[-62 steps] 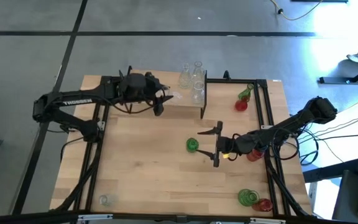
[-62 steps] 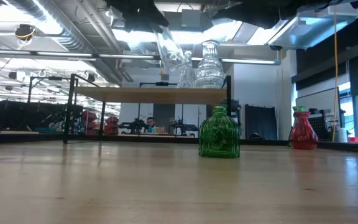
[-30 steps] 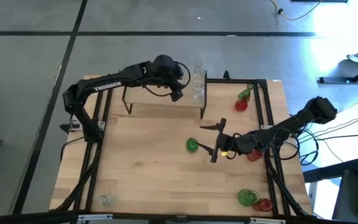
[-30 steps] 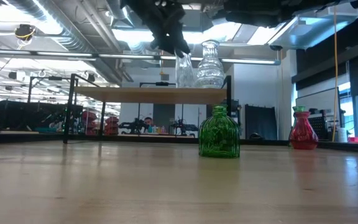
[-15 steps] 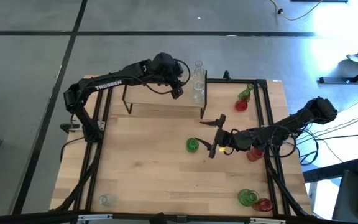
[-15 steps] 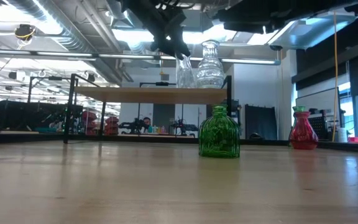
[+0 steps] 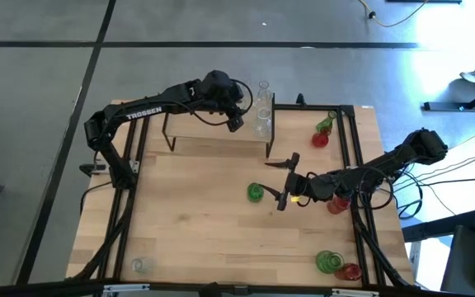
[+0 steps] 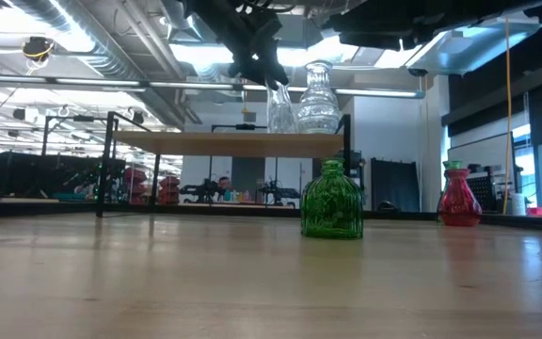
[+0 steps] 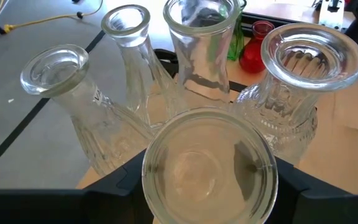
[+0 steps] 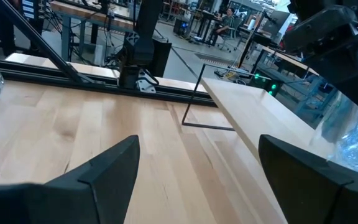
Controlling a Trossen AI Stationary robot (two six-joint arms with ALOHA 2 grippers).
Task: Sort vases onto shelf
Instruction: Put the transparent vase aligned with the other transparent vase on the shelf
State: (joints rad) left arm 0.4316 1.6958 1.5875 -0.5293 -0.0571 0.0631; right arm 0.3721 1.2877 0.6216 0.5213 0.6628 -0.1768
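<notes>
- The shelf [image 7: 218,132] stands at the table's [image 7: 196,223] far edge; everything below is placed from it.
- The left gripper [image 7: 236,115] is over the shelf's right end, closed around a clear vase [image 9: 209,163] whose round mouth fills the space between its fingers [image 9: 107,185] in the left wrist view.
- That held vase sits tight against the other clear vases [image 7: 262,106] bunched at the shelf's right end, close to its edge; there is almost no gap among them.
- The rest of the shelf top, toward its left end, is bare wood.
- The right gripper [image 7: 285,183] hangs in front of the shelf's right end, fingers spread wide and empty, just beside a green vase [image 7: 256,192] on the table.
- Open tabletop lies in front of the shelf and to its left.
- Right of the shelf, a red vase [image 7: 319,139] and a green one [image 7: 326,124] stand near the table's far right corner.
- Only the left wrist view shows four clear vases beyond the held one.
- The low view shows the green vase [image 8: 331,200] upright, and a red vase [image 8: 458,196] to its right.
- The high and right wrist views show a clear vase [image 7: 141,266] at the near left edge, and only the high view shows a green and red pair [image 7: 337,265] at the near right.
</notes>
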